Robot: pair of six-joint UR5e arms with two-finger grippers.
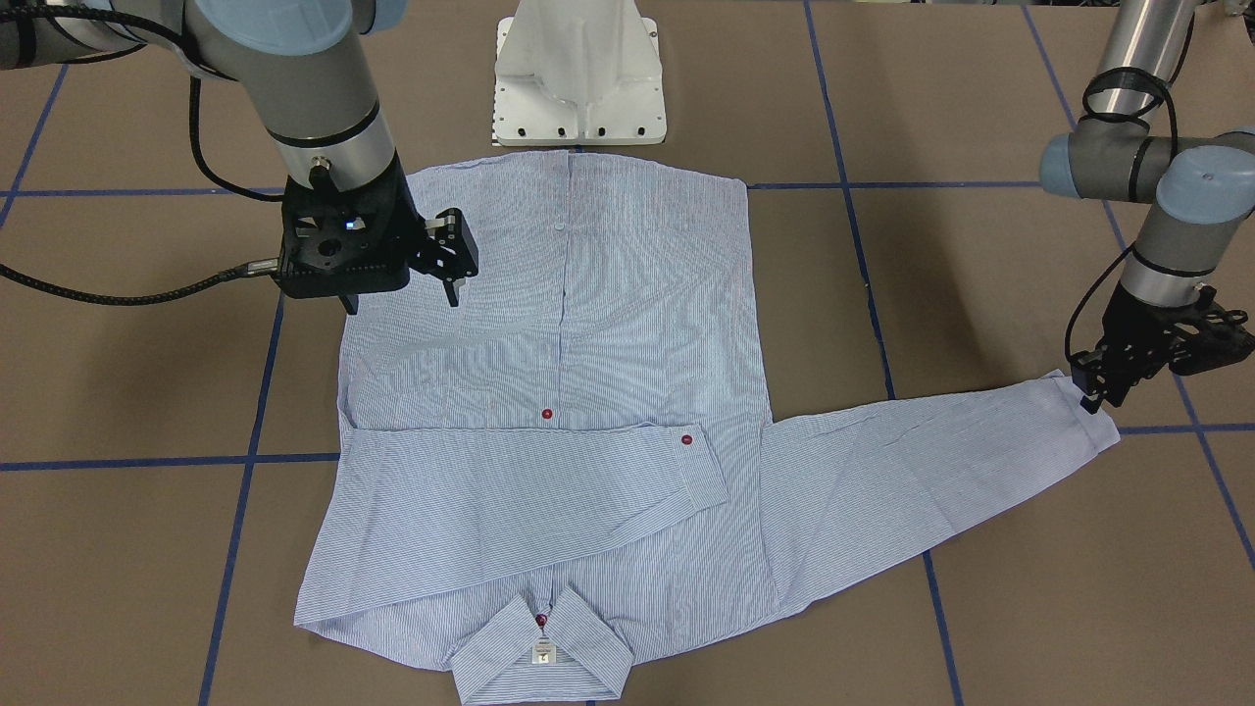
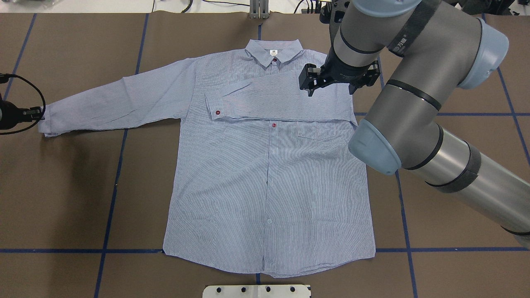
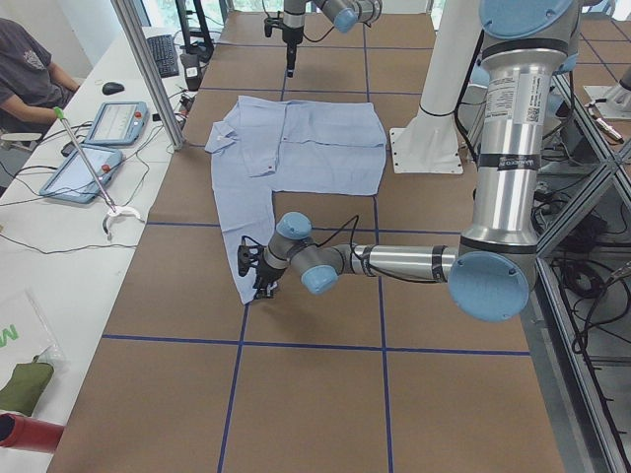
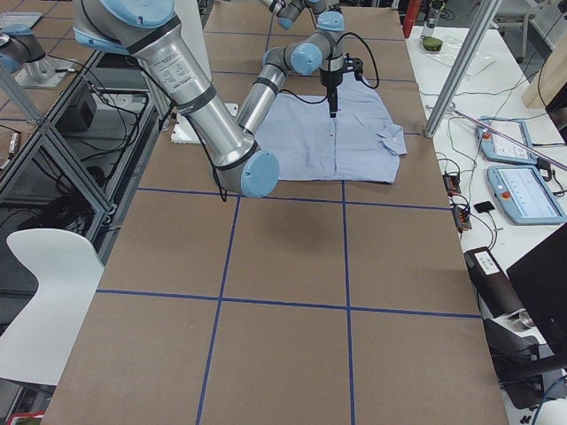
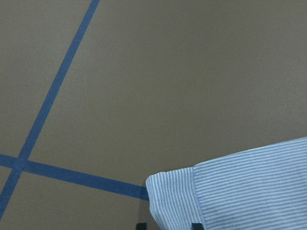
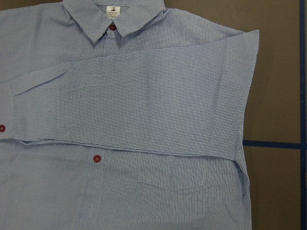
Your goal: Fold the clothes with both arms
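The light blue striped shirt [image 1: 559,373] [image 2: 269,186] lies flat and face up, collar [image 2: 273,51] away from the base. One sleeve [image 2: 281,97] [image 6: 144,100] is folded across the chest. My right gripper [image 1: 402,299] [image 2: 331,91] hovers open above that folded part, near the shoulder, holding nothing. The other sleeve [image 2: 120,99] stretches out sideways. My left gripper [image 1: 1091,400] [image 2: 39,112] is low at its cuff [image 5: 230,191]. In the left wrist view two fingertips [image 5: 194,225] show on either side of the cuff's corner, apart from each other.
The white pedestal base [image 1: 578,88] stands right at the shirt's hem. Blue tape lines [image 2: 120,165] cross the brown table. A person [image 3: 30,69] sits at a side desk with tablets [image 3: 113,123]. A white chair [image 4: 44,292] stands off the table.
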